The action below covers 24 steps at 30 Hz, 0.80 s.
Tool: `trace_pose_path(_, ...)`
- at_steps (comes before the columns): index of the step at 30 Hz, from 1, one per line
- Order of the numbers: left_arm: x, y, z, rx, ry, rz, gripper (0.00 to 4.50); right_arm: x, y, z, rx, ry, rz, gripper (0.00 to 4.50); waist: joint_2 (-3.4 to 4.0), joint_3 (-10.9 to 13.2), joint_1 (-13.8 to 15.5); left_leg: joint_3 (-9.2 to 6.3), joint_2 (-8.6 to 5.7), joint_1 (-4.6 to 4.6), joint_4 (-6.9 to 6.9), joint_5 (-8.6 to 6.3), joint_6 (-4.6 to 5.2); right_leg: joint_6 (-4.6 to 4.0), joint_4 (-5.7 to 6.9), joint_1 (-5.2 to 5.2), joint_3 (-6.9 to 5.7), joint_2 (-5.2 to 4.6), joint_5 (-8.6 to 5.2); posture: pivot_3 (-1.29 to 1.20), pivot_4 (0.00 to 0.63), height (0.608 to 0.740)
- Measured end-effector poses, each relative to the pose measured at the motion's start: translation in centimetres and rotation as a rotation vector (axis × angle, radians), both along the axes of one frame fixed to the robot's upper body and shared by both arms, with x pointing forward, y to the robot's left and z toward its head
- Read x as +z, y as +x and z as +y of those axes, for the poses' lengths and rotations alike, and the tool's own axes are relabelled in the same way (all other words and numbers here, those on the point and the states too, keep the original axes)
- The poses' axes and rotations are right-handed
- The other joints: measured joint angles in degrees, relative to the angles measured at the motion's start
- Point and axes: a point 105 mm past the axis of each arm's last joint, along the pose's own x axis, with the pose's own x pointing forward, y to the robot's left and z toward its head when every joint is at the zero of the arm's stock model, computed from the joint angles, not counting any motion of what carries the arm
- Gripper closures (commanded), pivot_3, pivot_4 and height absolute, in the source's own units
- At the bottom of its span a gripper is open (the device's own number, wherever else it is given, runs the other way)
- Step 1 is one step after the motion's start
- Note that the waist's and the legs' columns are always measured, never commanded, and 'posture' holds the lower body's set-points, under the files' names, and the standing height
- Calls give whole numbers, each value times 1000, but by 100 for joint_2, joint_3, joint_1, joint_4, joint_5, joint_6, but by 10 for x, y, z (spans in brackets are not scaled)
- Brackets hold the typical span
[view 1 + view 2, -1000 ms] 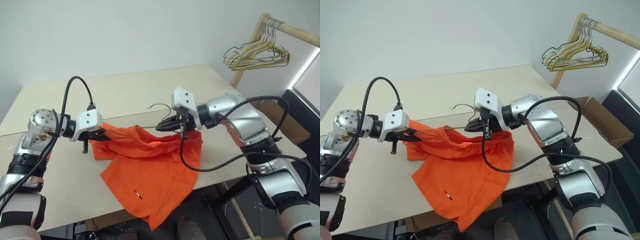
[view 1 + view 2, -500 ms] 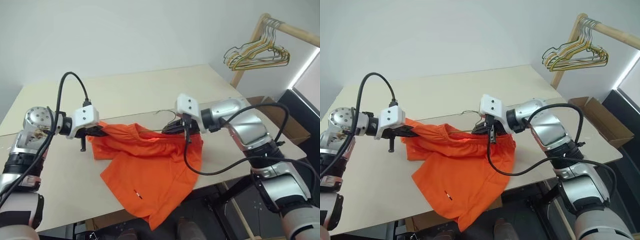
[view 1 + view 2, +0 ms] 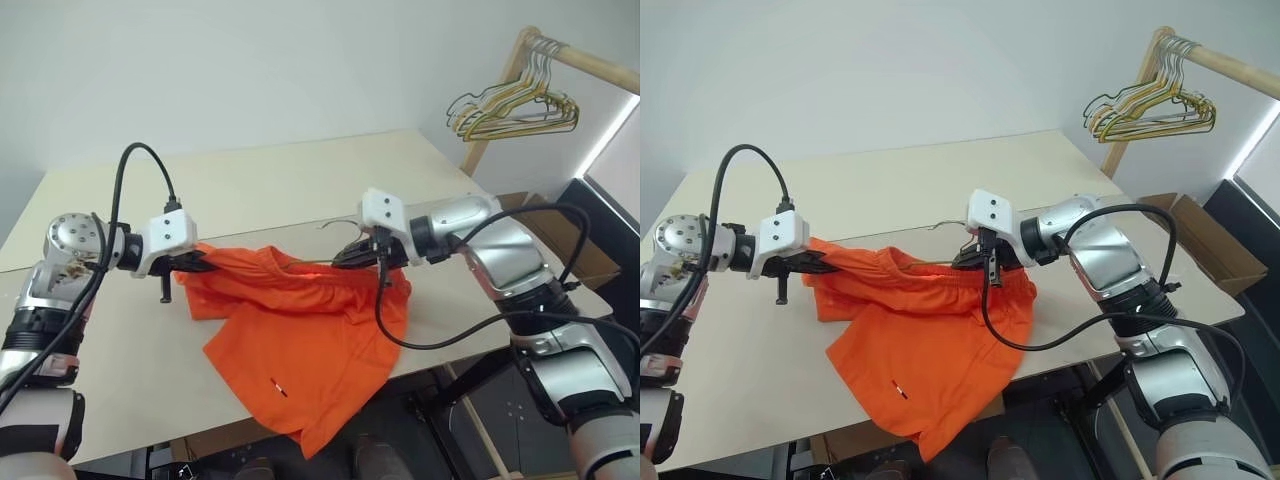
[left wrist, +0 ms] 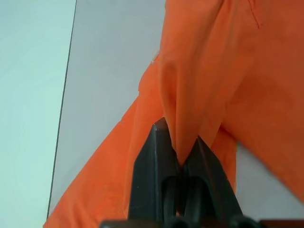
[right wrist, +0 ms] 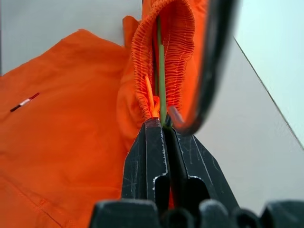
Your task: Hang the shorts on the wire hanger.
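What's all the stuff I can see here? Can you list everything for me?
shorts: one, bright orange, held by the left gripper, the rest on the table and draping over its near edge.
wire hanger: one, thin dark olive, its bar inside the waistband, hook poking out by the right gripper.
table: one, beige, under it all.
bunch of hangers: several, gold and green, on the rail.
rail: one, light wood, far right.
cardboard box: one, brown, right of the table.
left gripper: black, shut on the shorts.
right gripper: black, shut on the hanger.
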Motion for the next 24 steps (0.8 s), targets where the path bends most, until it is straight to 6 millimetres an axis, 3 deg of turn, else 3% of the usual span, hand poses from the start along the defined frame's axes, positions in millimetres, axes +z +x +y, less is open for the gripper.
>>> trace_pose_path(8, 4, 2, -1, 26, -24, -29, 4479, -1, -7, 3, -4, 12, 74, 4500, 0, 0, 14, -1, -2, -2, 0, 0, -1, 0, 0, 0, -1, -2, 0, -74, 0, 740)
trace_pose_path(12, 7, 4, -6, 22, -38, -36, 4479, -14, -4, 12, -51, 17, 64, 4500, -1, -1, 8, -3, -3, -2, 0, 1, -1, 0, 1, 0, -1, -1, 0, -74, 0, 740)
trace_pose_path(19, 8, 5, -6, 21, -39, -38, 4479, -27, 3, 7, -120, -15, 25, 4500, -1, -1, 11, -3, -6, -5, 0, 3, -5, 0, 1, -2, -1, -4, 0, -73, 0, 740)
trace_pose_path(24, 8, 4, -6, 21, -40, -37, 4479, -25, 4, 1, -110, -38, -30, 4500, -1, -1, 14, -3, -6, -5, 0, 3, -5, 0, -1, -1, -1, -4, 0, -75, 0, 740)
